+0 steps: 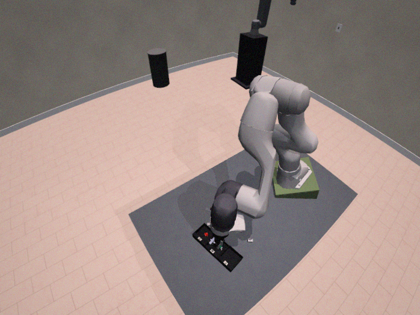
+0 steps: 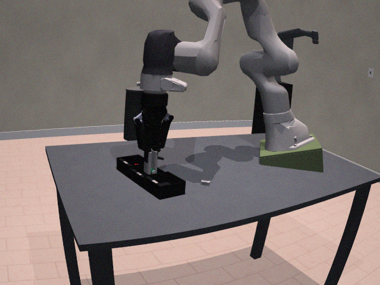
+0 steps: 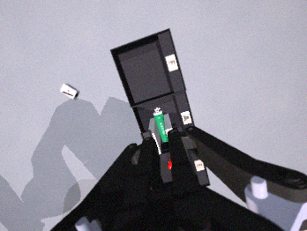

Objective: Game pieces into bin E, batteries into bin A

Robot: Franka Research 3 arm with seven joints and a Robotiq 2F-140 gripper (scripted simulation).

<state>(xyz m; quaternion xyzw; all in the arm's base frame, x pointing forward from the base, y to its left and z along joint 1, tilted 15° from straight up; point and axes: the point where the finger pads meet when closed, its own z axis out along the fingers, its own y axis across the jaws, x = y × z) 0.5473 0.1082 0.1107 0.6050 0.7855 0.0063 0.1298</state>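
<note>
A green battery (image 3: pixel 161 128) hangs upright over the black row of bins (image 2: pixel 170 189), beside a red game piece (image 1: pixel 206 234).

Your top view looks steeply down from high and far. Your exterior view faces the tabletop (image 2: pixel 101 208) level, nearer. Your wrist view looks closely down past the jaws. All share the bin row (image 1: pixel 234 261).
</note>
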